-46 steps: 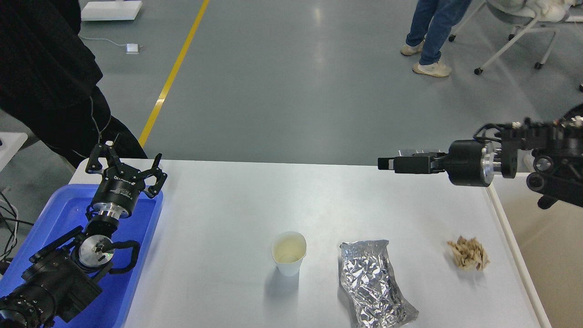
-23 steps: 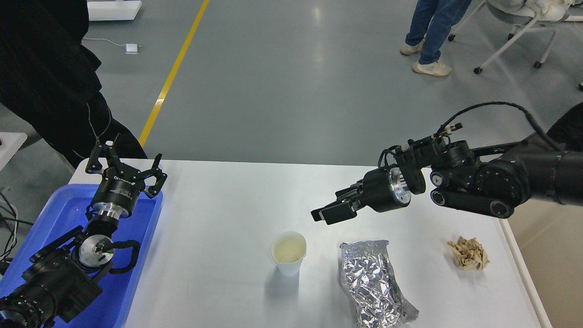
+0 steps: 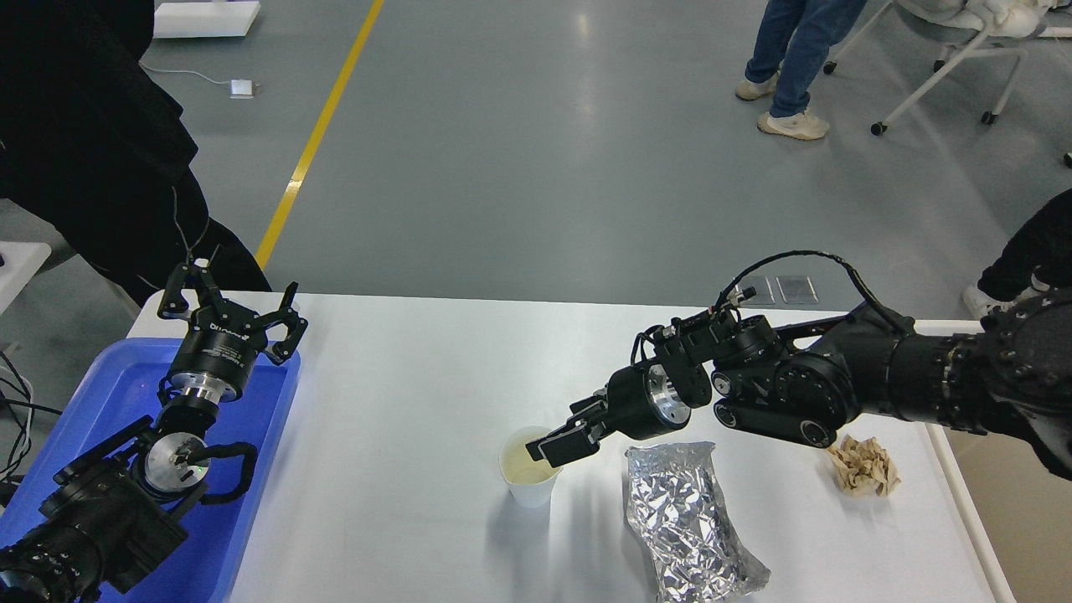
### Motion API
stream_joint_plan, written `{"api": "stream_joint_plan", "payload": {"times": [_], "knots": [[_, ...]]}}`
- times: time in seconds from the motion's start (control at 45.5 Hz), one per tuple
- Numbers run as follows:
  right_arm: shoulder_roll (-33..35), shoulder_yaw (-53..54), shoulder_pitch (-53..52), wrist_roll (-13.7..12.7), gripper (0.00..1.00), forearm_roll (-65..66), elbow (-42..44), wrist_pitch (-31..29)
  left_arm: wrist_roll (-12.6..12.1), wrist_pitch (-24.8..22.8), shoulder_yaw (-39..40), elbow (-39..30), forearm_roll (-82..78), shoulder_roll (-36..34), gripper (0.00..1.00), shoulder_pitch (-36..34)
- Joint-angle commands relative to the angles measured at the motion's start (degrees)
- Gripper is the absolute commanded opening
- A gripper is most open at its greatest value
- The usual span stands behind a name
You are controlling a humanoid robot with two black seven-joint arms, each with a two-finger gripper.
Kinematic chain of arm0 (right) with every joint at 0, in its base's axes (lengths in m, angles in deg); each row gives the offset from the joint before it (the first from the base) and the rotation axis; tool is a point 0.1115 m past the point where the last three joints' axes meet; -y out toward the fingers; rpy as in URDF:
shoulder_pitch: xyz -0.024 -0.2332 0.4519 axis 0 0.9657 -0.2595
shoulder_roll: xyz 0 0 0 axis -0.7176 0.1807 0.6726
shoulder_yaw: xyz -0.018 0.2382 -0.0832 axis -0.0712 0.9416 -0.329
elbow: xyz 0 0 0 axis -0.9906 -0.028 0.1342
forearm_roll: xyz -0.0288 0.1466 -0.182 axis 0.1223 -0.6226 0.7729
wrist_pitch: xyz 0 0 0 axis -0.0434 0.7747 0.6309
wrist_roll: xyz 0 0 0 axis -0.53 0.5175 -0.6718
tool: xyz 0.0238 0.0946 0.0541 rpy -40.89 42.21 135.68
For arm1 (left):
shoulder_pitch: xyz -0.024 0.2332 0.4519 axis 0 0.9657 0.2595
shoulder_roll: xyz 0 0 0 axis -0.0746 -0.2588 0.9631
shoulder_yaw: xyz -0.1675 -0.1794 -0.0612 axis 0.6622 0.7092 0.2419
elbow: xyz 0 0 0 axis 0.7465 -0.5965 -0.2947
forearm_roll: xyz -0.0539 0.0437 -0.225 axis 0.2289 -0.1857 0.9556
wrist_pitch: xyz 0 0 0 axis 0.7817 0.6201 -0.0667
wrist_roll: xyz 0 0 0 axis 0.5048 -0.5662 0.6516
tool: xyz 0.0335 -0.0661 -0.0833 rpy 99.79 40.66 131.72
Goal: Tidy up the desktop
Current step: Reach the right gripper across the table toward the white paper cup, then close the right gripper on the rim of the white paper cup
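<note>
Desktop (image 3: 402, 402) — white, rounded corners — fills the lower head view, long axis left to right, grey floor beyond. Right gripper (image 3: 554, 444) sits at a paper cup's (image 3: 529, 477) rim; whether it grips is unclear. Left gripper (image 3: 230, 310) spreads open, empty, over a blue tray (image 3: 117, 385) partly cut off. Foil bag (image 3: 687, 519) and crumpled paper (image 3: 863, 467) lie right.

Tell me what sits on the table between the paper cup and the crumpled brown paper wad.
In the head view, a crumpled foil bag lies on the desktop between the paper cup and the paper wad.
</note>
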Motion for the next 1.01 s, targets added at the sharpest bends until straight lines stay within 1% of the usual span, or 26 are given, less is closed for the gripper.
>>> {"api": "stream_joint_plan", "payload": {"times": [0.0, 0.352, 0.527, 0.989], "knots": [[-2.9, -0.2, 3.2, -0.1, 0.99, -0.4, 4.6, 1.0, 0.0, 0.1, 0.0, 0.0, 0.0, 0.0, 1.0, 0.0], [-3.2, -0.4, 5.6, -0.1, 0.99, -0.6, 7.9, 1.7, 0.0, 0.0, 0.0, 0.0, 0.0, 0.0, 1.0, 0.0], [-5.2, -0.4, 7.1, -0.3, 0.99, -0.6, 10.5, 1.7, 0.0, 0.0, 0.0, 0.0, 0.0, 0.0, 1.0, 0.0], [-5.2, -0.4, 8.5, -0.3, 0.97, -0.6, 11.3, 2.0, 0.0, 0.0, 0.0, 0.0, 0.0, 0.0, 1.0, 0.0]]}}
